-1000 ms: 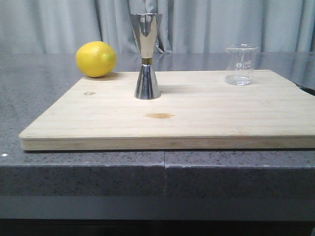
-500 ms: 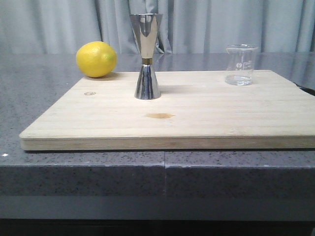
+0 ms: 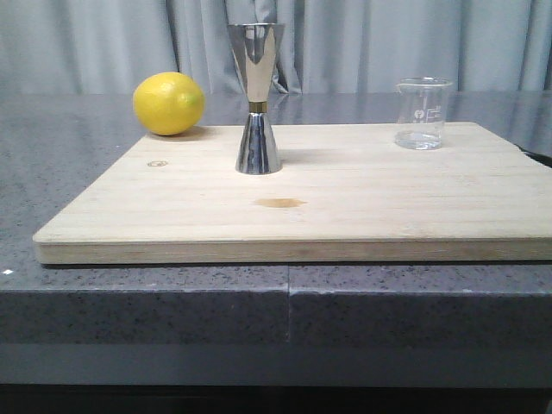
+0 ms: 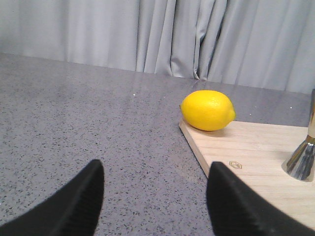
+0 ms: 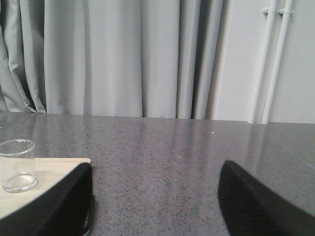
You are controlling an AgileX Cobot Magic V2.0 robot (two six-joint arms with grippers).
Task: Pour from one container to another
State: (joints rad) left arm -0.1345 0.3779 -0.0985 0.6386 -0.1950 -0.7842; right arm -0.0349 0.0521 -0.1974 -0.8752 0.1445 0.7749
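The left gripper [image 4: 155,196] has its fingers apart over the counter [image 3: 69,155]. On the wooden board [image 3: 345,207], a lemon [image 3: 169,103] is left, the jigger [image 3: 257,99] stands upright in the middle, the beaker [image 3: 422,113] stands right. The right gripper [image 5: 155,206] is also spread, holding nothing.

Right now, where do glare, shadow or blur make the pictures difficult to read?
Front view: the jigger shows bright mirror reflections and casts a soft shadow to its right; the beaker is pale against the curtain, its marks faint. Left wrist view: the fingers are dark and soft-edged. Right wrist view: the beaker is slightly blurred.
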